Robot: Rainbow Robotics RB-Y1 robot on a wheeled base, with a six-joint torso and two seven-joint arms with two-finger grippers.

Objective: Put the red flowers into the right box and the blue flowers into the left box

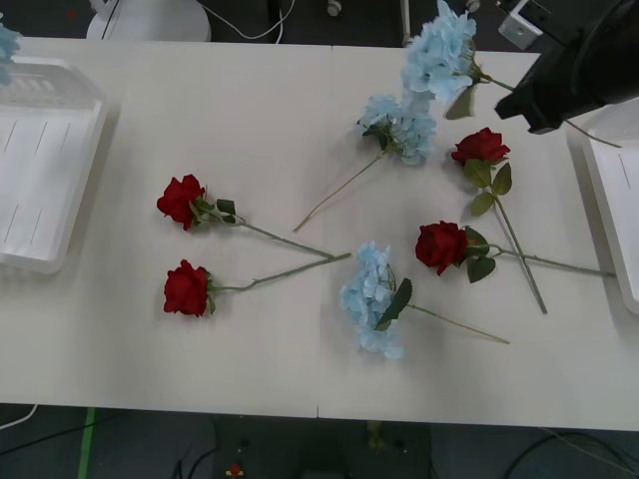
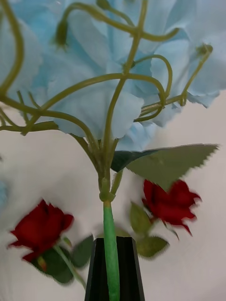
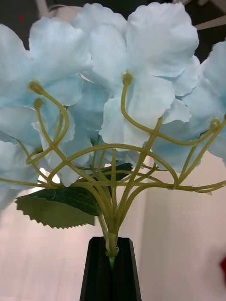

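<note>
Your right end effector (image 2: 113,270) is clenched on a blue flower (image 1: 439,55) stem; the left box (image 1: 40,170) lies far across the table (image 1: 270,130). Left end effector (image 3: 111,268) also grasps a blue flower.

Flowers lie across the table (image 1: 300,130), a box at either side.
Left box (image 1: 40,170) at left edge, right box (image 1: 614,215) at right edge; red flowers (image 1: 185,244) centre-left and centre-right, blue flowers (image 1: 374,299) between them and upper centre.

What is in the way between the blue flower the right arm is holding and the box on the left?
Nothing tall. The right gripper holds a blue flower by its stem, up off the table. Only red roses and blue flowers lying flat sit between it and the left box.
</note>
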